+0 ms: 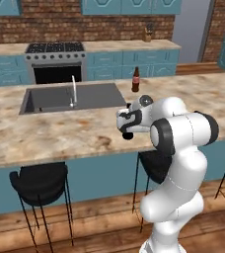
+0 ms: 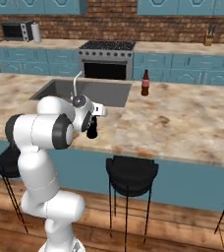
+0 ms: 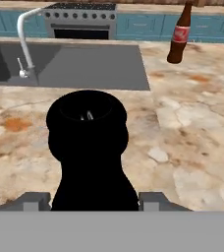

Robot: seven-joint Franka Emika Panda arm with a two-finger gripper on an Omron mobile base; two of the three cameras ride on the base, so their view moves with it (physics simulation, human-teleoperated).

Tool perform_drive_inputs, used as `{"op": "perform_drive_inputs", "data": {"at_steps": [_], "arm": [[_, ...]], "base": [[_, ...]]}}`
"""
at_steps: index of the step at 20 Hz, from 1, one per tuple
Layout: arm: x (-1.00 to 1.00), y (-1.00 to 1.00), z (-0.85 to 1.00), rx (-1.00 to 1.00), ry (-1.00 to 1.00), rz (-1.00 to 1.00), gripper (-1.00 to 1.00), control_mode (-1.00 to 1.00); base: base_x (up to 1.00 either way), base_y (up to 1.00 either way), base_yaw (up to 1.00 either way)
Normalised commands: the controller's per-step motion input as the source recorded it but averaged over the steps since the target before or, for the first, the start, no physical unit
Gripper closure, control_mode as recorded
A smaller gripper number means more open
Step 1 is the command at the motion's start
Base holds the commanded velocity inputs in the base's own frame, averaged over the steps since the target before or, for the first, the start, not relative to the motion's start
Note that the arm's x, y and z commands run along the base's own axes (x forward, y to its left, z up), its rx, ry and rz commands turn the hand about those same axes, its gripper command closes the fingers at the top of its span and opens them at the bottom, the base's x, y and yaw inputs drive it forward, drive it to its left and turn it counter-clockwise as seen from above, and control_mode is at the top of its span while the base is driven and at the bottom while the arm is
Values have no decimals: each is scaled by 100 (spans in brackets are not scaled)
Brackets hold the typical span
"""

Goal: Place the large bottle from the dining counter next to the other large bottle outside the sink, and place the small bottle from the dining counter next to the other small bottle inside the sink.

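My gripper (image 1: 127,129) (image 2: 93,123) (image 3: 94,202) is shut on an all-black bottle (image 3: 87,142) (image 2: 92,132) and hovers low over the dining counter (image 1: 60,133) (image 2: 182,123), just in front of the sink's near right corner. My hand view shows the bottle plainly, but I cannot tell whether it is the large or the small one. The dark grey sink (image 1: 35,101) (image 2: 60,88) (image 3: 84,64) lies ahead and to the left. A brown bottle with a red label (image 1: 135,79) (image 2: 145,82) (image 3: 179,33) stands upright on the counter outside the sink's far right corner.
A thin silver faucet (image 1: 73,90) (image 2: 75,81) (image 3: 24,34) rises at the sink's near rim. Black bar stools (image 1: 38,185) (image 2: 131,177) stand under the counter's near edge. A stove (image 1: 55,62) sits against the back wall.
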Motion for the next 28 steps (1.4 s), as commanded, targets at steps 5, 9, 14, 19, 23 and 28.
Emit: {"op": "perform_drive_inputs", "data": {"at_steps": [5, 9, 14, 19, 23, 28], "arm": [[0, 0, 0, 0, 0, 0, 100, 100], [0, 0, 0, 0, 0, 0, 100, 100], [0, 0, 0, 0, 0, 0, 100, 100], [0, 0, 0, 0, 0, 0, 100, 100], [0, 0, 0, 0, 0, 0, 100, 100], [0, 0, 0, 0, 0, 0, 100, 100]], "base": [[0, -100, 1], [0, -100, 3], [0, -100, 4], [0, -100, 5], [0, -100, 3], [0, -100, 2]]}}
